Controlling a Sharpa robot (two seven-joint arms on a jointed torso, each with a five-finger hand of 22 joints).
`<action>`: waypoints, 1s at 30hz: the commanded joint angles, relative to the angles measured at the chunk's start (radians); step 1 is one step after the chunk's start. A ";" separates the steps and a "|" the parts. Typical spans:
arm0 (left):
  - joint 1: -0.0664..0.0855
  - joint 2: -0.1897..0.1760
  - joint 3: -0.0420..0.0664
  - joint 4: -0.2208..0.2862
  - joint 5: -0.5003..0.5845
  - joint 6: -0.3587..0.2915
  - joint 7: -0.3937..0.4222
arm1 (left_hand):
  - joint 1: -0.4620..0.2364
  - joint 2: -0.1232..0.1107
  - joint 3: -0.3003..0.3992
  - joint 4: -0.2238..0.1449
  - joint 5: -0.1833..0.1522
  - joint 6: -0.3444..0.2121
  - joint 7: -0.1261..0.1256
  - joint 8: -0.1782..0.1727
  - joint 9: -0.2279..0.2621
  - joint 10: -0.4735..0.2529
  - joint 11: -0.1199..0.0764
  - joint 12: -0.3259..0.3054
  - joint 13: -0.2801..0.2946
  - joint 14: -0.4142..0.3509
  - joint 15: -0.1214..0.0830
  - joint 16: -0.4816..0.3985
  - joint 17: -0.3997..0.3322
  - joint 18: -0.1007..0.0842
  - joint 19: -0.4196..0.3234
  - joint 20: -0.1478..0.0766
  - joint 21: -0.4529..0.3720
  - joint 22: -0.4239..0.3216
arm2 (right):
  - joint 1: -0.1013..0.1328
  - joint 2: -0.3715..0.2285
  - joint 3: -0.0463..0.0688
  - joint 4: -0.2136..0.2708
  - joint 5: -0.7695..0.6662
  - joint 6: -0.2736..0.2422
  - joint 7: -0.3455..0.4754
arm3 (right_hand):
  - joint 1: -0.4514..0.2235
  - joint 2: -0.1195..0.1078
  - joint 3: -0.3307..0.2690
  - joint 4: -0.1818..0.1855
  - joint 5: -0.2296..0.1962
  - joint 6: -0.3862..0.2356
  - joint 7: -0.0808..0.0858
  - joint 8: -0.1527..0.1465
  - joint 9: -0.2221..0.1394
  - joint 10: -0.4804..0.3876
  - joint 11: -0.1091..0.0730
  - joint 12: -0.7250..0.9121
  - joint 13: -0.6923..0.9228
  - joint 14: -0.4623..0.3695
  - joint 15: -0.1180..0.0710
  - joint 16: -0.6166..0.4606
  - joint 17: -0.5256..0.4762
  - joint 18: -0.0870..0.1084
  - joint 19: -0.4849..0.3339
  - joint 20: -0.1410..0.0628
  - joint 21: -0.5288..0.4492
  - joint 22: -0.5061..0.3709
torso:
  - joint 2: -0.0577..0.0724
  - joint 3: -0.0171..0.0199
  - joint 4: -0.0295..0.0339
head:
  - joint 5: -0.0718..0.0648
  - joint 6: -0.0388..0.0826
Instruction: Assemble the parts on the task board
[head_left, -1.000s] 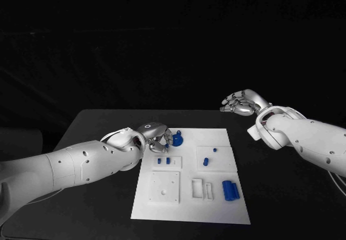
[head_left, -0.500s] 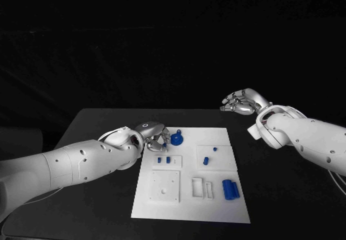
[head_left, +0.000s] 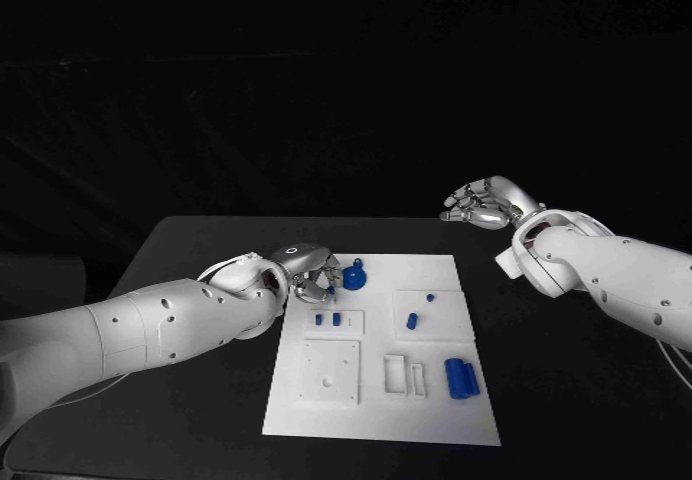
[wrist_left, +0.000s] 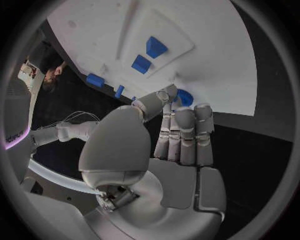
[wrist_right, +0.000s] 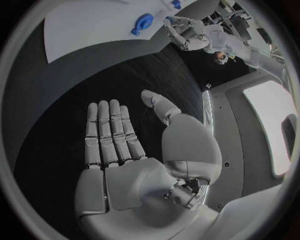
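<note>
**Head view:** Easing the silver left hand (head_left: 296, 272) a touch back at the far left corner of the white task board (head_left: 433, 420) over the past second, then barely stirring in the last half. Keeping its fingers (head_left: 317, 287) bunched just beside the round blue part with a small loop on top (head_left: 352, 275), shifted only slightly and standing on that same corner. Holding the silver right hand (head_left: 483, 205) raised and unmoved, well apart, beyond the far right corner, above the black bench (head_left: 188, 250). Leaving the pair of small blue pegs (head_left: 329, 320), the single blue peg (head_left: 411, 322) and the larger blue block (head_left: 460, 379) lying untouched nearer the robot.

**Left wrist view:** Keeping the fingers (wrist_left: 185, 132) curled and close together, thumb angling towards the round blue part (wrist_left: 185, 97) just past the fingertips. Touching or pinching, impossible to tell.

**Right wrist view:** Holding the fingers (wrist_right: 112, 130) flat and close together, carrying nothing.

Judging from the near stillness: probably settling a grasp on a small blue piece between thumb and fingers, with assembly barely begun.
</note>
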 joint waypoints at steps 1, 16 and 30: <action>0.000 0.002 0.000 -0.002 0.008 0.013 0.007 | -0.001 0.008 0.001 0.005 -0.002 0.003 0.002 0.003 0.000 0.078 0.012 0.005 0.036 0.007 -0.001 -0.002 0.001 0.036 0.004 -0.028 0.002 0.010 | 0.000 0.000 0.000 0.001 -0.002 0.011 0.011 | 0.002 0.007 -0.004 0.002 0.006 -0.005 0.003 0.003 -0.001 0.000 0.001 0.006 -0.001 -0.007 0.000 0.004 -0.001 0.015 0.001 0.007 -0.007 0.002 | 0.000 0.0003 0.0000 | 0.001 -0.002; -0.008 0.008 0.000 -0.006 0.013 0.025 0.010 | -0.002 0.009 0.001 0.006 -0.002 0.004 0.002 0.003 0.000 0.078 0.011 0.004 0.037 0.007 -0.001 -0.002 0.001 0.035 0.003 -0.028 0.002 0.010 | 0.000 0.001 0.000 0.001 -0.002 0.012 0.011 | 0.002 0.007 -0.004 0.002 0.006 -0.005 0.003 0.003 -0.002 0.000 0.001 0.007 -0.002 -0.007 0.000 0.006 -0.003 0.015 0.001 0.007 -0.008 0.002 | 0.000 -0.0002 0.0002 | 0.001 -0.003; -0.019 0.008 0.000 -0.012 0.013 0.029 0.010 | -0.001 0.009 0.001 0.005 -0.002 0.004 0.001 0.003 0.000 0.079 0.011 0.003 0.038 0.007 -0.002 -0.002 0.002 0.035 0.003 -0.028 0.002 0.010 | 0.000 0.001 0.000 0.000 -0.002 0.013 0.011 | 0.002 0.007 -0.004 0.001 0.005 -0.005 0.003 0.003 -0.002 0.000 0.001 0.008 -0.003 -0.008 0.000 0.007 -0.004 0.015 0.001 0.008 -0.008 0.003 | 0.000 -0.0001 0.0002 | 0.000 -0.006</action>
